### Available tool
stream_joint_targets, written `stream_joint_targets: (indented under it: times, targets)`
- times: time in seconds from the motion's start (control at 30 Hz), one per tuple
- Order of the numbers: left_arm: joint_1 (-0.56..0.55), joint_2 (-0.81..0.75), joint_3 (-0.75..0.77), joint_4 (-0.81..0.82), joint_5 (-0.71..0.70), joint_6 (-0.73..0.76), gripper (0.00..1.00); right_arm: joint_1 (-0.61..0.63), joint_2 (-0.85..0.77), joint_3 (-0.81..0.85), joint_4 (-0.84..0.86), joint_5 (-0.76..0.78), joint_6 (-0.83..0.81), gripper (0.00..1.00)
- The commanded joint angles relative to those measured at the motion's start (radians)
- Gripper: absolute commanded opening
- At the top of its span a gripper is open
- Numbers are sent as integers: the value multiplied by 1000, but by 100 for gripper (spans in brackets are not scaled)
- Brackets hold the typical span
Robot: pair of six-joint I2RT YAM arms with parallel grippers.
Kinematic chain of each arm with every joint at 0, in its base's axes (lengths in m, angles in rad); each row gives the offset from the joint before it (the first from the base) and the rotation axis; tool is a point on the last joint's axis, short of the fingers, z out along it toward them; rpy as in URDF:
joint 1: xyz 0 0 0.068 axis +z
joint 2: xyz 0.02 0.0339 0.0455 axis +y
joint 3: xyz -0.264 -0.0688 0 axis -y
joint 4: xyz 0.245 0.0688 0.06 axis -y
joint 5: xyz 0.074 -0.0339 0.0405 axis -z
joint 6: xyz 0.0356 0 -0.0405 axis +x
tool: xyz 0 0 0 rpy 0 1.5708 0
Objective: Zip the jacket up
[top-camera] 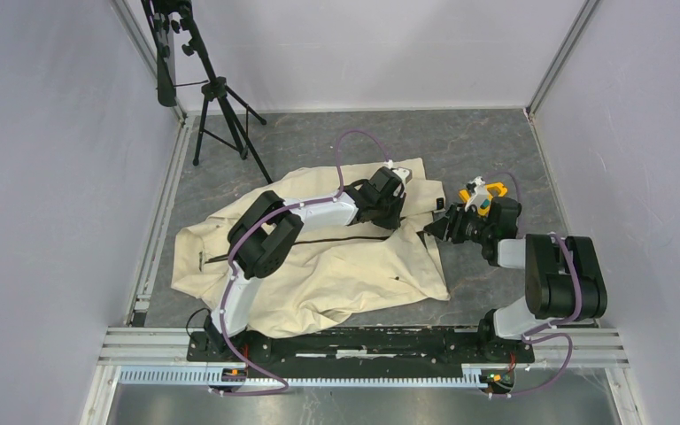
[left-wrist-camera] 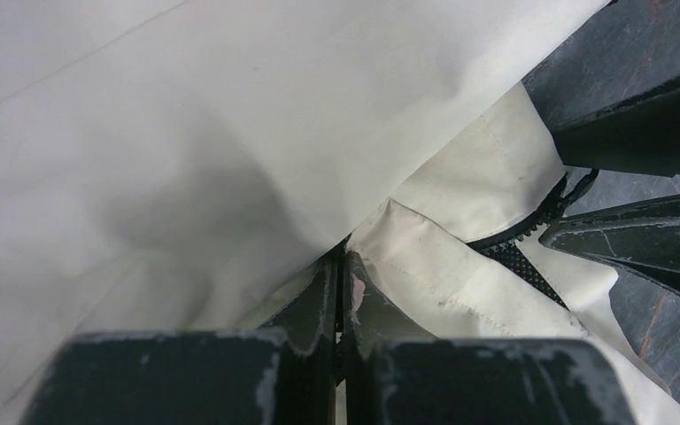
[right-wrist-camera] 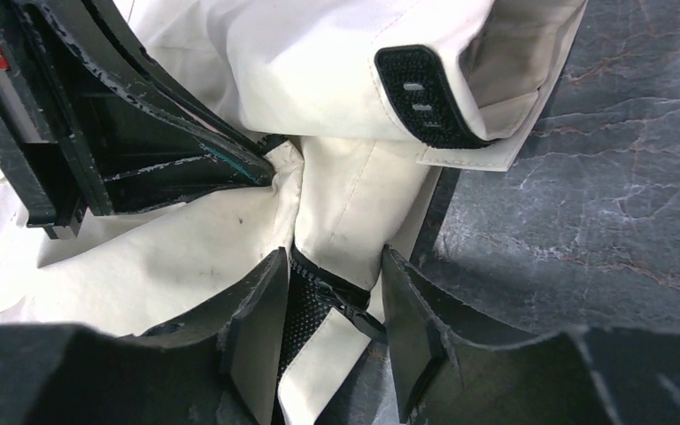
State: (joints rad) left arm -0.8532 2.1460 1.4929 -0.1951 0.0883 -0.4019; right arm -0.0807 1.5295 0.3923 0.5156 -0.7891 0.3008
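Jacket (top-camera: 319,266) lies crumpled on the desk (top-camera: 478,150), its zipper line partly hidden under the left arm. Left pincer (left-wrist-camera: 341,266) is clenched on cream fabric near the far-right edge. Right pincer (right-wrist-camera: 335,270) is released, its fingers straddling the zipper slider (right-wrist-camera: 347,305); contact unclear, lower teeth cut off.

The jacket (top-camera: 354,274) is cream, with a black zipper (right-wrist-camera: 328,288) on black mesh and a black cuff tab (right-wrist-camera: 425,93) with a dotted texture. The bench (top-camera: 478,142) is dark grey, veined like marble in pale and rusty streaks. The right gripper's fingers (right-wrist-camera: 252,310) are black, scuffed whitish at the edges. The left arm (top-camera: 319,211) and right arm (top-camera: 513,252) are white and black, with purple cables (top-camera: 363,137). The tripod (top-camera: 217,102) is black.
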Motion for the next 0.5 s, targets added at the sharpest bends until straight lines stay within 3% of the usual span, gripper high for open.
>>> stream_joint_targets:
  times: [0.0, 0.2, 0.47]
  targets:
    - [-1, 28, -28, -82, -13, 51, 2, -2, -58, -18, 17, -28, -9, 47]
    - [-1, 28, -26, -84, -13, 52, 2, -2, -59, -28, 17, -30, -10, 37]
    - [-1, 24, -28, -84, -10, 54, 2, -2, -36, -35, 24, -30, -4, 36]
